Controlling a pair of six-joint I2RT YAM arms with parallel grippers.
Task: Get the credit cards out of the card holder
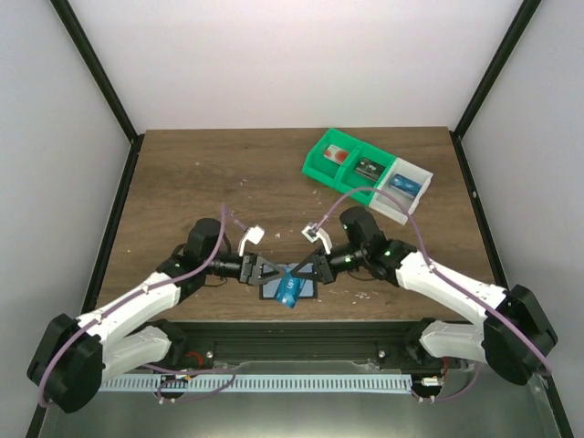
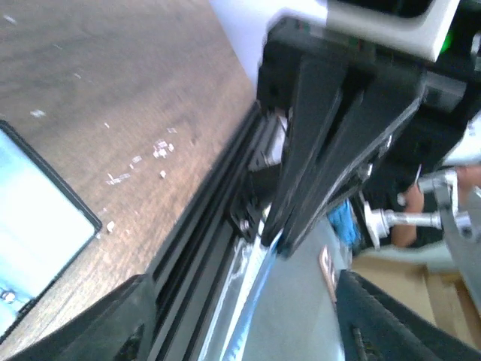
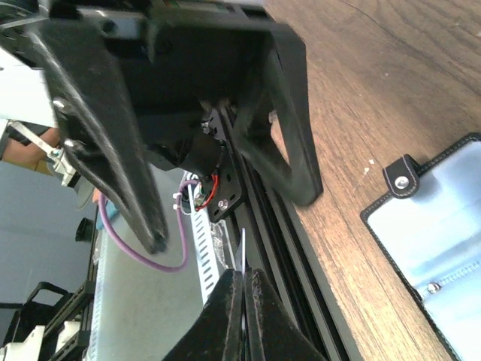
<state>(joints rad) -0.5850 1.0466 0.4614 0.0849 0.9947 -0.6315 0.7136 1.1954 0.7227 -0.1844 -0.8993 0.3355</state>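
Matt wood-grain table (image 1: 182,182), smooth blue-grey card holder (image 3: 440,241), glossy credit card (image 1: 290,294), green plastic bin (image 1: 316,158)

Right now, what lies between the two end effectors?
A blue card, pinched by the shut right end effector; the left end effector stands open. The top view shows it, over the card holder.
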